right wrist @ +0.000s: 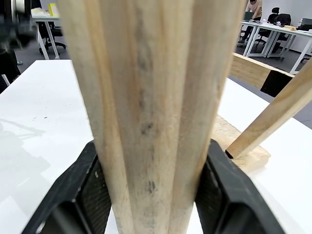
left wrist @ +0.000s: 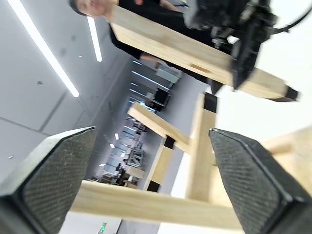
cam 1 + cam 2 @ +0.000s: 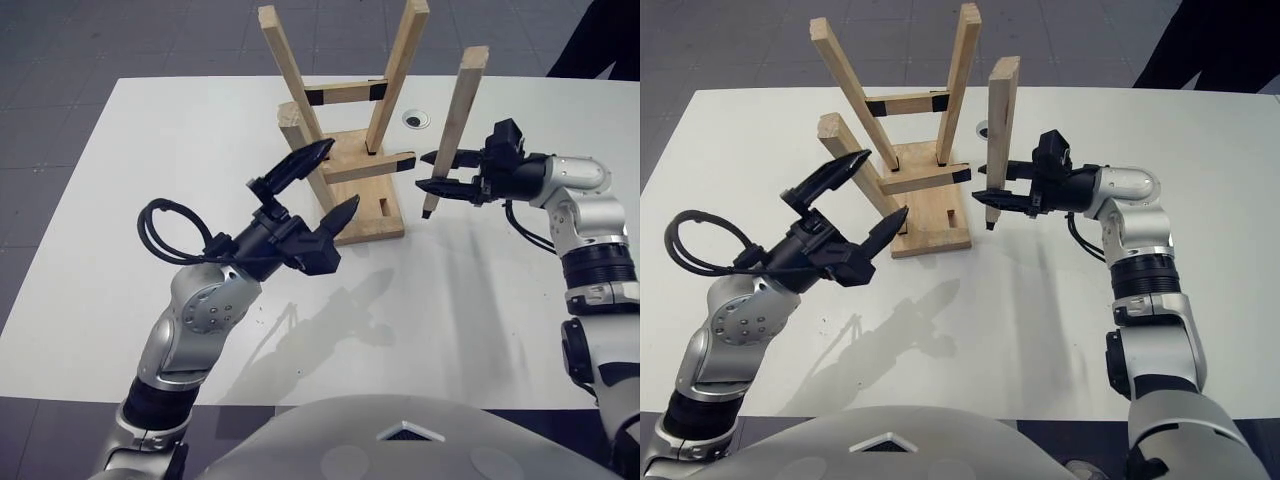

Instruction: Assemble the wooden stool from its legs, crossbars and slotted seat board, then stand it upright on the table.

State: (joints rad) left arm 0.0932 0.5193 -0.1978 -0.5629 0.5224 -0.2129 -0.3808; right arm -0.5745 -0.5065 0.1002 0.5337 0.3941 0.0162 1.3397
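White table (image 3: 450,330): seat board (image 3: 365,222) inverted at far centre, one slot (image 3: 385,207) free.
The left gripper (image 3: 338,176) is held spread at the board's 8 o'clock; the loose leg (image 3: 463,110), near upright, is pinched by the right gripper (image 3: 425,171) at 3 o'clock, its lower end just beside that slot.

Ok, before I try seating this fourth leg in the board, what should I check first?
1. Right claw grip on the loose leg: ok, clamped from both sides.
2. Loose leg upright: ok, near vertical.
3. Its lower end over the seat board: not ok, it is beside the board's right edge.
4. Left claw free: ok, open, holding nothing, next to a fitted leg.
5. Fitted legs fully seated: cannot tell.
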